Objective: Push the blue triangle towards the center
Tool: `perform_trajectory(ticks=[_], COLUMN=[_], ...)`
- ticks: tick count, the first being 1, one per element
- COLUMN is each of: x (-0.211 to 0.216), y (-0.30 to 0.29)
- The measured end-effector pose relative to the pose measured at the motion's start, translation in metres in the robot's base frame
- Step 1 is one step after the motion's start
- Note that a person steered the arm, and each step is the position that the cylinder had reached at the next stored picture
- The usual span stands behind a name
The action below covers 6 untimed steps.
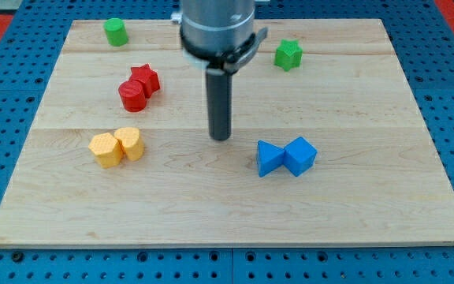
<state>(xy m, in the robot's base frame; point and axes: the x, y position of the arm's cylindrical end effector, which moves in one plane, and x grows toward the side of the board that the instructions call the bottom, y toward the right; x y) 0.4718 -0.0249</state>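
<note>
Nearest the view's bottom: blue triangle (pixel 269 158) at about four o'clock from the board's centre, touching the blue cube (pixel 300 155) on its three o'clock side. At eight o'clock on the wooden board (pixel 227 225), two yellow blocks: a pentagon-like one (pixel 106 150) pressed against a rounder one (pixel 130 143). Near centre, my tip (pixel 221 138), a plain bare rod end with nothing to open or close, standing down on the wood, near the triangle at its ten o'clock, not touching. Further back at ten o'clock, red cylinder (pixel 132 95) touching red star (pixel 145 79). Farthest: green cylinder (pixel 116 31) at eleven o'clock, green star (pixel 288 54) at one o'clock.
</note>
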Motion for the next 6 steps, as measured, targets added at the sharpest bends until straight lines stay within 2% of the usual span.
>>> perform_trajectory(ticks=[1, 2, 3, 4, 6], x=[0.047, 0.104, 0.099, 0.07, 0.07], y=[-0.021, 0.008, 0.071, 0.074, 0.065])
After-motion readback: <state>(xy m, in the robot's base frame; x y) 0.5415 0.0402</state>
